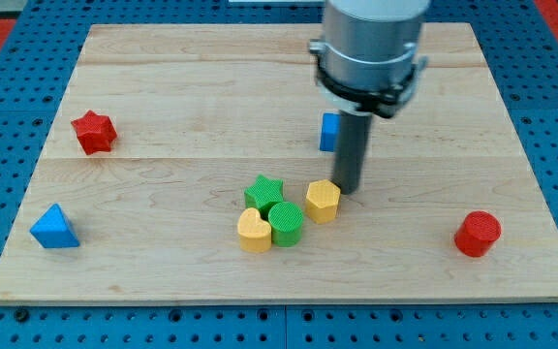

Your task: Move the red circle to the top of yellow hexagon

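Task barely begun, as judged: the red circle (478, 234) is seen well apart from the yellow hexagon (324, 201), low at the view's right, and nothing is yet placed above the hexagon, so the whole push leftward and upward remains to be done. No gripper is fitted, so nothing is grasped; my tip (348, 190) is set just beside the hexagon's upper right, apparently touching or nearly so, and far from the circle. A blue block (328, 132), partly hidden behind the rod, stands above the hexagon and may need to be avoided.
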{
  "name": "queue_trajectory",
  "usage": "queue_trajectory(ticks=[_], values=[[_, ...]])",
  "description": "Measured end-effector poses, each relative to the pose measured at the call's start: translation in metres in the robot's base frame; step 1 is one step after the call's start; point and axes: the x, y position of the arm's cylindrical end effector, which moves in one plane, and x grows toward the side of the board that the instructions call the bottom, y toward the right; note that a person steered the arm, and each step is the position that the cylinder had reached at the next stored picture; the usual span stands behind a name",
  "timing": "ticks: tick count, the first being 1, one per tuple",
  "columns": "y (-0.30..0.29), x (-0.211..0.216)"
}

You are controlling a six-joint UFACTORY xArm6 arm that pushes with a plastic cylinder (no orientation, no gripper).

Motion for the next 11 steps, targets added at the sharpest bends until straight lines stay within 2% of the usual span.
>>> queue_trajectory(ticks=[1, 2, 3, 4, 5, 6, 7, 8, 11], values=[[0.053, 0.058], [0.080, 0.114], [0.145, 0.109], [0.119, 0.077], [0.109, 0.025], [0.062, 0.005], [0.096, 0.057], [0.069, 0.067], [-0.033, -0.041]])
